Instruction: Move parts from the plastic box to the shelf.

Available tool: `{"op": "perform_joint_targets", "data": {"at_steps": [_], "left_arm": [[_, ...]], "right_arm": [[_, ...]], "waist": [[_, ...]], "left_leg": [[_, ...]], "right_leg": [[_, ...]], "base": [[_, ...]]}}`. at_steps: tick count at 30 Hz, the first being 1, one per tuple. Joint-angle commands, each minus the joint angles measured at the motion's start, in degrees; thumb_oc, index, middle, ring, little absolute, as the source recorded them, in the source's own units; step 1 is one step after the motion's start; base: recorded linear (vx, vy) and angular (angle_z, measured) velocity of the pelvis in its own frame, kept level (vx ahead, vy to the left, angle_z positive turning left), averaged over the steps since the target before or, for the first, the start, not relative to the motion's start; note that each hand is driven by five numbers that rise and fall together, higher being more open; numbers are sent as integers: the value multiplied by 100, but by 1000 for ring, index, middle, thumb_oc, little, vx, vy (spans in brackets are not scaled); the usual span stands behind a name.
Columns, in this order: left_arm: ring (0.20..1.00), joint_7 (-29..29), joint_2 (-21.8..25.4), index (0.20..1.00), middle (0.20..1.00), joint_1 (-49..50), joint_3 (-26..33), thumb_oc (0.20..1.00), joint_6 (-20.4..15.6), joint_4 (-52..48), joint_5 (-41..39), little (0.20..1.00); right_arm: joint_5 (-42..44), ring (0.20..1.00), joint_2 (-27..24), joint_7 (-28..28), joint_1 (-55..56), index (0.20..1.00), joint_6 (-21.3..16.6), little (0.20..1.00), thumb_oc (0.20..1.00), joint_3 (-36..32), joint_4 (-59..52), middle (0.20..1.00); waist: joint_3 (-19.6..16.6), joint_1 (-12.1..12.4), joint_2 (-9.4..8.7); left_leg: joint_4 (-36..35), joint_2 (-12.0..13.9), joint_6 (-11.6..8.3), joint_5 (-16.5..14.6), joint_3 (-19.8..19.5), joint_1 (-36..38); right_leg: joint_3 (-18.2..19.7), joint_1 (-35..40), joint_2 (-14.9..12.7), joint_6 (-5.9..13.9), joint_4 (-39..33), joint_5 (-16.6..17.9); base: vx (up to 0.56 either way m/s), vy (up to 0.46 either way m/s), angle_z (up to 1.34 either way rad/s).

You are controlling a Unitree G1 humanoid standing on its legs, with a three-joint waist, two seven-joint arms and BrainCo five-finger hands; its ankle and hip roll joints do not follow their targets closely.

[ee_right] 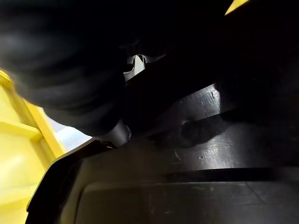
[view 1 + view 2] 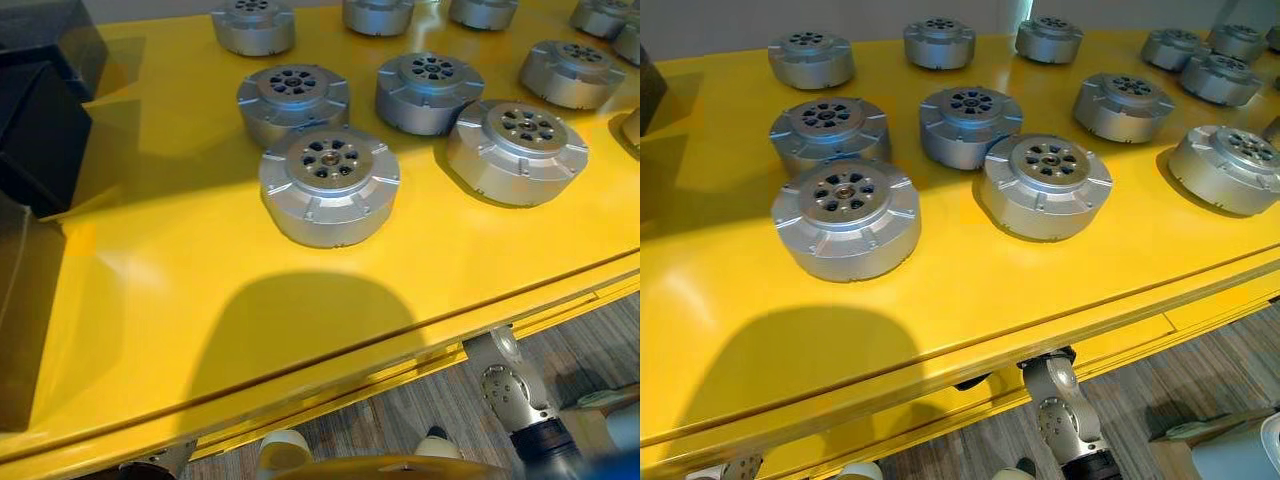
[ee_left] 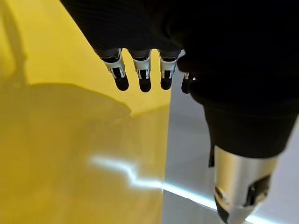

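Left hand (image 3: 145, 70) shows in its own wrist view with its dark-tipped fingers (image 3: 121, 77) hanging straight and relaxed in a row below the dark ribbed cover, the thumb (image 3: 238, 186) apart from them, and nothing held between them. Past those fingers lies the yellow shelf (image 3: 70, 154), its edge running just beyond the fingertips, with grey floor (image 3: 191, 140) on the thumb's side.

Right hand (image 1: 84, 84) appears in the right wrist view as a dark ribbed mass, with a small pale part showing at its edge. Its fingers are lost in shadow, so whether they are spread or curled cannot be told. Just beyond it sits the black plastic box (image 1: 187, 186), its rim and inner wall close against the hand; a yellow frame (image 1: 18, 140) shows beside the box. No part can be made out inside the box from here.

From the left eye view, the silver parts stand on the shelf top (image 2: 200, 290), well apart from both hands. The nearest part (image 2: 329, 184) is a round ribbed disc with a ring of holes; a second (image 2: 292, 102) sits just behind it, touching or nearly so, and a third (image 2: 517, 150) stands beside it.

From the right eye view, more of the same discs (image 2: 1122, 104) stand in loose rows across the shelf.
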Motion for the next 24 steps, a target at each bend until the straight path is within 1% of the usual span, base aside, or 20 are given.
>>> {"op": "perform_joint_targets", "data": {"at_steps": [1,4,7,8,9,10,15,16,19,20,21,24], "left_arm": [[1000,-42,-69,1000,1000,93,101,1000,-287,-554,60,1000],[1000,-17,-89,1000,1000,115,106,1000,-284,-560,21,1000],[1000,-2,-79,1000,1000,93,75,1000,-253,-565,-33,1000],[1000,-2,-79,1000,1000,93,78,1000,-253,-565,-33,1000],[1000,30,-50,1000,1000,59,51,1000,-250,-571,-45,1000],[1000,35,-39,1000,1000,54,54,1000,-245,-574,-47,1000],[1000,108,78,1000,1000,-22,33,1000,-256,-596,-109,1000],[1000,164,133,1000,1000,-118,-5,1000,-292,-603,-154,1000],[1000,252,169,1000,1000,-280,-104,1000,-359,-606,-216,1000],[1000,323,190,1000,1000,-414,-202,1000,-402,-584,-238,1000],[1000,362,199,1000,1000,-511,-284,1000,-419,-572,-254,1000],[1000,391,190,1000,1000,-560,-367,1000,-420,-576,-312,1000]], "right_arm": [[79,200,-294,120,-290,200,-283,200,200,-223,-416,200],[70,200,-347,153,-570,200,-180,200,200,35,-207,200],[207,200,-322,185,-916,200,-3,200,200,421,120,200],[208,200,-321,187,-921,200,-5,200,200,423,125,200],[237,200,-327,167,-1149,200,74,200,200,597,329,200],[249,200,-325,148,-1200,200,89,200,200,623,373,200],[238,200,-88,53,-1896,200,265,200,200,1028,1062,200],[236,200,37,-24,-2197,200,249,200,200,1122,1306,200],[210,200,221,-154,-2604,200,202,200,200,1182,1622,200],[186,200,346,-292,-2924,200,150,200,200,1188,1869,200],[181,200,397,-369,-3176,200,134,200,200,1146,2071,200],[216,200,470,-544,-3549,200,84,200,200,1020,2419,200]], "waist": [[-124,-133,225],[-169,-29,157],[-197,90,125],[-196,86,124],[-204,166,105],[-204,186,100],[-144,433,66],[-42,513,60],[200,636,65],[406,711,86],[507,747,127],[621,807,205]], "left_leg": [[-302,389,102,174,-89,31],[-327,395,95,176,-150,31],[-367,388,106,191,-216,20],[-366,387,106,191,-219,19],[-351,376,108,187,-261,0],[-344,369,110,186,-280,-12],[-131,292,122,125,-492,-184],[160,224,124,37,-601,-365],[727,89,112,-142,-774,-690],[1248,-5,108,-294,-900,-997],[1675,-49,136,-471,-1000,-1250],[2195,-84,186,-692,-1083,-1508]], "right_leg": [[-106,-183,237,-5,648,-641],[-182,-125,246,13,668,-660],[-278,-66,239,11,684,-682],[-281,-65,238,11,686,-683],[-324,-55,229,10,714,-694],[-344,-45,226,7,721,-698],[-453,-39,167,4,931,-782],[-465,-129,113,6,1186,-857],[-451,-308,-5,6,1684,-1023],[-424,-462,-104,-17,2088,-1158],[-350,-673,-167,-53,2508,-1338],[-258,-887,-216,-122,2944,-1557]], "base": [[22,10,8],[22,-11,9],[-4,-15,15],[-5,-13,8],[-3,-14,13],[-11,-20,16],[-43,-17,22],[-116,-6,30],[-166,-1,35],[-248,32,41],[-228,38,37],[-108,45,15]]}}
